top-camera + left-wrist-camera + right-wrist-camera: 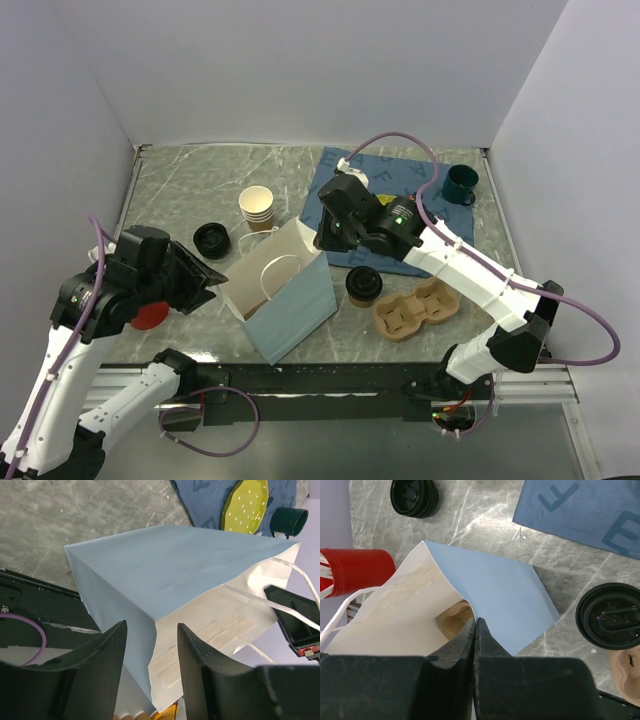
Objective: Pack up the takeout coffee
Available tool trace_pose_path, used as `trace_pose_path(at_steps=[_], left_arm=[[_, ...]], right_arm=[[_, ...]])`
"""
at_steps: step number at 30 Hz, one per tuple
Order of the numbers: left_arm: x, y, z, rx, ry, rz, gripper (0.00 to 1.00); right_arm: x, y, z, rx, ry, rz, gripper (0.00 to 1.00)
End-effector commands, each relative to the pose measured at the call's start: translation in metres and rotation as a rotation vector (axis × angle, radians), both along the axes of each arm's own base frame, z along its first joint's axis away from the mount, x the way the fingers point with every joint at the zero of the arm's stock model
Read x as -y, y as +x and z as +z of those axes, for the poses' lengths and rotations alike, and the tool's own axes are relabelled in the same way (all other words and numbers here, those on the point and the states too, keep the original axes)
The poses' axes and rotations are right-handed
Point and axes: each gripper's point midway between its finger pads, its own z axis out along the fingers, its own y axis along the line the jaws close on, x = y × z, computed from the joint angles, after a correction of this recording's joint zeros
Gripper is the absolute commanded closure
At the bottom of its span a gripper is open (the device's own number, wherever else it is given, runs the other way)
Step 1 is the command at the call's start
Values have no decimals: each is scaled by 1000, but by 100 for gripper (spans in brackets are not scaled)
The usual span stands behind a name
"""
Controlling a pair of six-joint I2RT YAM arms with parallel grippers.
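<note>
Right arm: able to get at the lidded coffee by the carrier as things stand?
Probably not yet: the right gripper is shut on the paper bag; the takeout coffee stands lidded nearby.

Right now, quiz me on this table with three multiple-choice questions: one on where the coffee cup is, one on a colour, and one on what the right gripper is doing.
1. Where is the lidded coffee cup relative to the paper bag?
A. Inside it
B. On the table outside it, beside the cardboard carrier
C. Held in the air above it

2. What colour is the bag's outside?
A. Light blue
B. Red
C. Green

3. The right gripper is:
A. Wide open
B. Shut on the bag's rim
C. Shut on the coffee cup

Answers:
1. B, the top view shows the cup upright on the table next to the carrier.
2. A, the bag's outer walls are blue and only its inside is white.
3. B, the right wrist view shows the fingers pinched together on the rim.
</note>
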Motion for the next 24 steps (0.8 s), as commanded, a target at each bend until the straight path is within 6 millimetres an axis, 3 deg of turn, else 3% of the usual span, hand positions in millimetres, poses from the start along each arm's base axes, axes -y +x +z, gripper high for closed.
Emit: trace_pose_path(at_steps=[1,4,10,12,13,15,16,19,24], left_arm=[[10,-9,-2,-53,-65,-12,50],[13,-7,0,-52,-70,-29,52],[9,-7,-13,-75,-12,-56,68],[7,-2,-11,-45,16,-69,80],[5,5,-7,-4,36,-70,90],[2,13,-4,59,91,-123,99],[5,23,5,131,100,-154,99],[8,36,17,252,173,-271,99],[1,50,23,302,297,-340,99]], right_arm=[[0,0,20,44,59,-19,100],[1,0,20,45,64,-22,100],[1,-2,24,56,85,-11,98],[-2,-4,29,65,105,14,91],[-4,-9,32,68,106,64,83],[0,-15,44,96,86,125,74],[8,-21,44,87,56,141,65],[29,-36,60,108,28,190,47],[69,-50,75,165,-3,181,35]])
